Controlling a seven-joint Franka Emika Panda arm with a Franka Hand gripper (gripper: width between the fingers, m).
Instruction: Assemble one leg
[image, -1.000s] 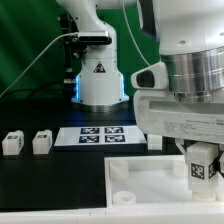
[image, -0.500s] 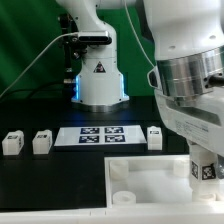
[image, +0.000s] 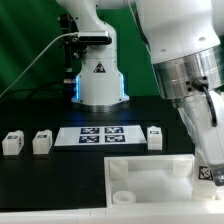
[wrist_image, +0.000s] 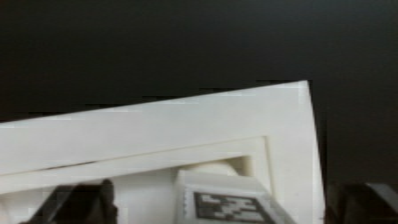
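Note:
My gripper (image: 206, 165) hangs at the exterior view's lower right, tilted, opening around a leg (image: 208, 172), a stubby white block with a black-and-white tag. The leg is at the right corner of the large white square panel (image: 150, 168). In the wrist view the tagged leg (wrist_image: 224, 203) stands between my dark fingers (wrist_image: 80, 200), over a recess at the panel's corner (wrist_image: 160, 130). Three more legs lie on the table: two at the exterior view's left (image: 12, 142) (image: 41, 142) and one right of the marker board (image: 155, 136).
The marker board (image: 97, 135) lies flat in the middle of the black table. The arm's white base (image: 98, 80) stands behind it, with cables to its left. The panel has a round socket at its near left corner (image: 120, 197).
My gripper has turned and opened around the leg. The other legs and the panel have not moved.

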